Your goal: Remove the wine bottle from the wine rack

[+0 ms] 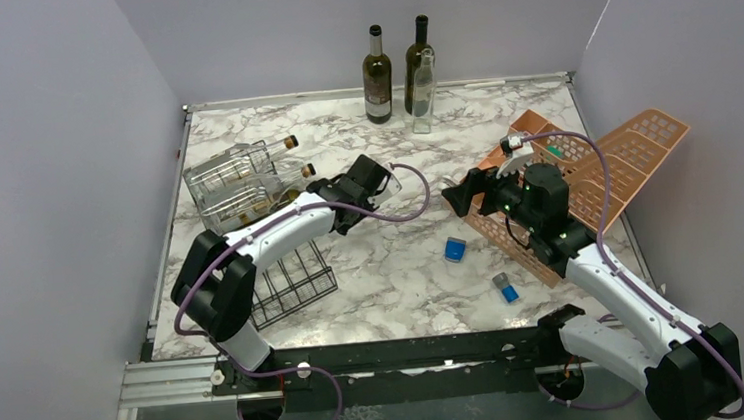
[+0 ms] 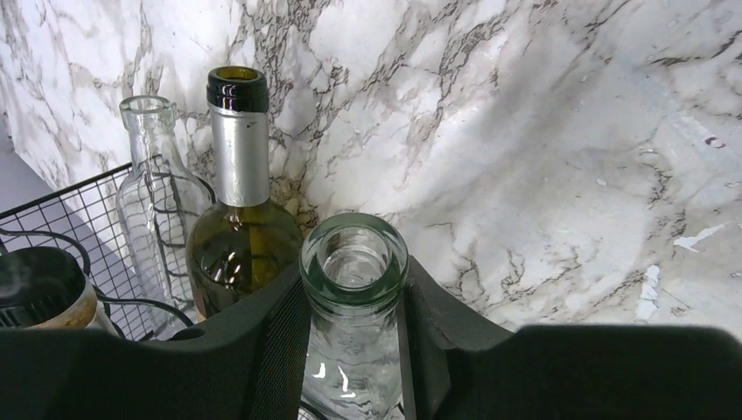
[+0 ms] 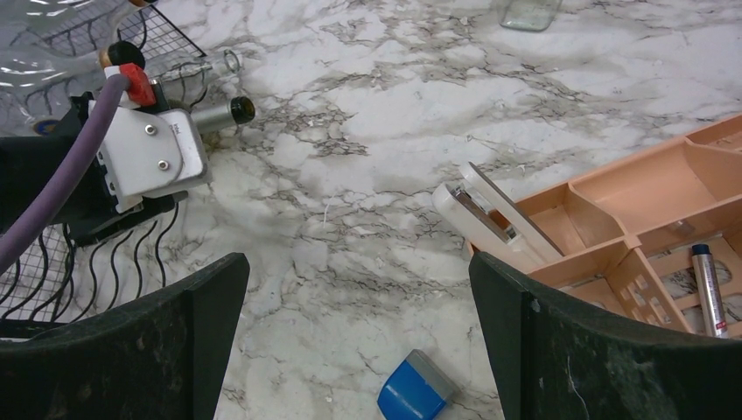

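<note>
Closest to the left wrist camera, the left end effector point(image 2: 354, 337) is clamped narrow on the neck of a clear wine bottle point(image 2: 354, 262), with one dark finger pressed against each side just below the open mouth. Beside that neck lie a dark green bottle point(image 2: 238, 236) with silver foil and a second clear bottle point(image 2: 149, 192), both among the black wires of the wine rack point(image 2: 70, 214). From above, the rack sits at the left side of the marble worktop point(image 1: 403, 268), its bottles lying with necks toward the middle. The right end effector point(image 3: 359, 332) hangs wide open above the worktop, near a small blue block point(image 3: 416, 392) and beside the orange-pink organizer point(image 3: 612, 188). Three upright bottles point(image 1: 377, 74) stand at the back wall.
</note>
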